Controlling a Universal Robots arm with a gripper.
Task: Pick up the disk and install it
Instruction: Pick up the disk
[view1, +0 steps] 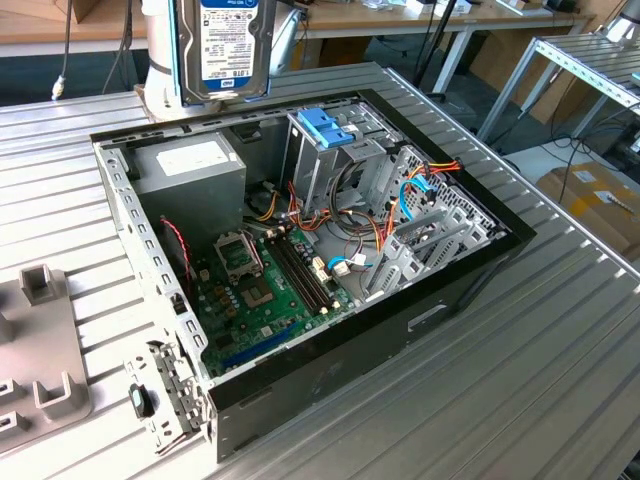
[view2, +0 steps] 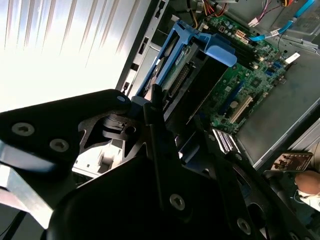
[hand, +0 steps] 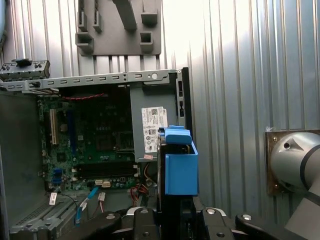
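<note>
Ribbed metal table (view1: 520, 340) carries open computer case (view1: 330, 390), grey fixture (view1: 45, 395) beside it

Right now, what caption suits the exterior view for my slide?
Silver hard drive with white-and-blue label hangs upright above the open black computer case.

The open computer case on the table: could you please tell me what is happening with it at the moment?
The robot arm's gripper is shut on the disk, a hard drive in a light blue carrier, and holds it upright in the air above the open computer case. The disk is not yet installed: the drive cage, topped by a blue bracket, stands inside the case, apart from the disk.
</note>
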